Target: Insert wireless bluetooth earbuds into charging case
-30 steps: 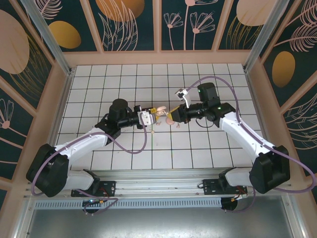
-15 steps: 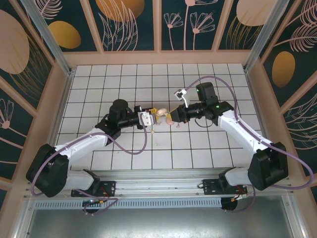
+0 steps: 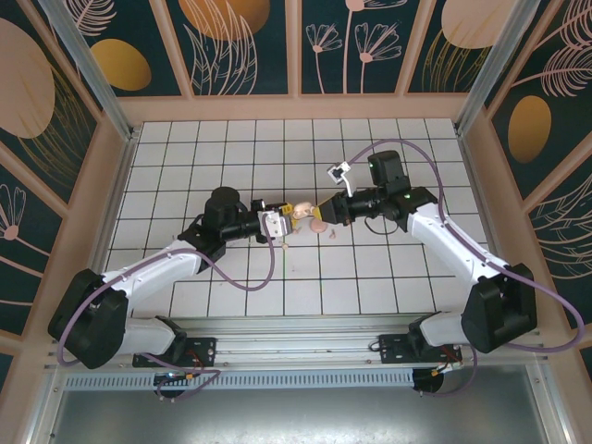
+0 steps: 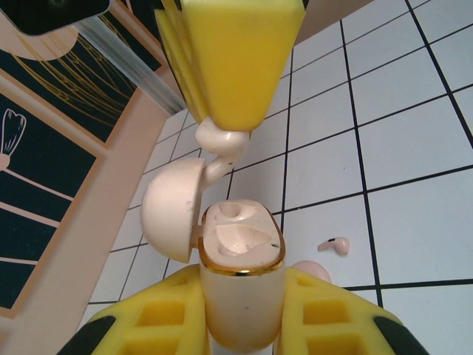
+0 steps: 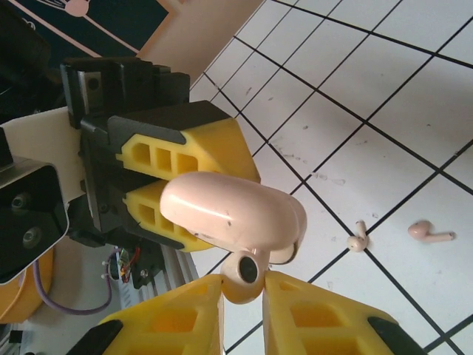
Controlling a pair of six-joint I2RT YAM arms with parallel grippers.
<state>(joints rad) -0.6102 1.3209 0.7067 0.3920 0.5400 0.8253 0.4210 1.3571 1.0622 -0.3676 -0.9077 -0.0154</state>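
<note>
Your left gripper [image 4: 240,314] holds the charging case [image 4: 240,240] open over the middle of the table [image 3: 166,277], and your right gripper holds an earbud at the case, while other earbuds lie on the tiles.

The left gripper's yellow fingers are closed on the lower body of the case. It stands upright between them, with its lid [image 4: 170,207] swung out to one side. Your right gripper [image 5: 244,296] faces it with its fingers almost together, pinching a small rounded pink earbud [image 5: 244,271] with a dark spot. That earbud appears to touch the case by the lid. One earbud [image 3: 284,246] lies just toward the table's near edge from the left gripper. Another earbud [image 3: 328,231] lies just toward the near edge from the right gripper. Both are apart from the case.
</note>
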